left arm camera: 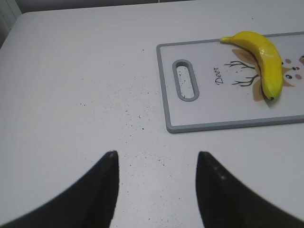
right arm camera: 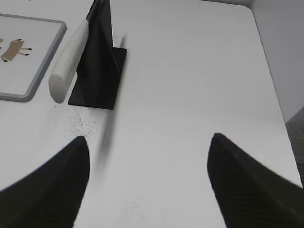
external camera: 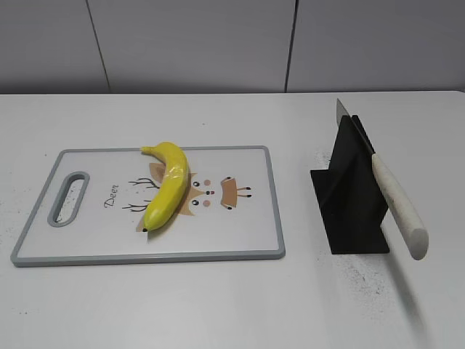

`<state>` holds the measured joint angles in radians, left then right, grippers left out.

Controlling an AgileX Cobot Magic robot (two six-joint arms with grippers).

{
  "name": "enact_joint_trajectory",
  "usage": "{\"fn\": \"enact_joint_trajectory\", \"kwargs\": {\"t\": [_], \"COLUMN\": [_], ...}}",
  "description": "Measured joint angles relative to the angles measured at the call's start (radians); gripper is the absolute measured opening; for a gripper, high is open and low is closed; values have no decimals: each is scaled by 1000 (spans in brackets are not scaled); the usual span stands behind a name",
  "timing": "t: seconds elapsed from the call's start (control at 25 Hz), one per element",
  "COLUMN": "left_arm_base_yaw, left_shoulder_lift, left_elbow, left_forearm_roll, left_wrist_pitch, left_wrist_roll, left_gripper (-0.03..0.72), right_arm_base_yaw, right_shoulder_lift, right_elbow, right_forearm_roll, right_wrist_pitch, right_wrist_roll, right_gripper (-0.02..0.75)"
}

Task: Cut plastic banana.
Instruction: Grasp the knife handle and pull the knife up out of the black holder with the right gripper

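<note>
The plastic banana (external camera: pixel 168 185) is glossy yellow and lies on the white cutting board (external camera: pixel 240 233), near its middle; it also shows in the left wrist view (left arm camera: pixel 263 60). A knife with a white handle (external camera: pixel 398 206) rests slanted in a black stand (external camera: pixel 350 196) right of the board, handle toward the front; it also shows in the right wrist view (right arm camera: pixel 70 60). My left gripper (left arm camera: pixel 156 154) is open and empty over bare table left of the board. My right gripper (right arm camera: pixel 149 137) is open and empty, in front of and right of the stand. Neither gripper shows in the exterior view.
The cutting board (left arm camera: pixel 204 124) has a grey rim, a handle slot (left arm camera: pixel 184 80) at its left end and a deer drawing. The white table (external camera: pixel 232 305) carries dark specks. A grey wall stands behind. The table's right edge (right arm camera: pixel 273 80) runs near my right gripper.
</note>
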<state>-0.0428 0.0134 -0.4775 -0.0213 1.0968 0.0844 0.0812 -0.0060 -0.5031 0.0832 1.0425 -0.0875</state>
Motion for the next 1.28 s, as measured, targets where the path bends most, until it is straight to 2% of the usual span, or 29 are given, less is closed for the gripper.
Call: {"fn": "enact_joint_trajectory", "kwargs": {"t": [1.28], "left_arm_base_yaw": [0], "left_shoulder_lift": [0], "left_elbow": [0], "left_forearm_roll": [0], "left_wrist_pitch": [0], "left_wrist_roll": [0], "left_gripper": [492], "right_arm_base_yaw": [0], "right_shoulder_lift": [0], "right_elbow": [0], "right_forearm_roll": [-3], "right_wrist_pitch": [1], "right_wrist_roll": [0], "right_gripper": [586]}}
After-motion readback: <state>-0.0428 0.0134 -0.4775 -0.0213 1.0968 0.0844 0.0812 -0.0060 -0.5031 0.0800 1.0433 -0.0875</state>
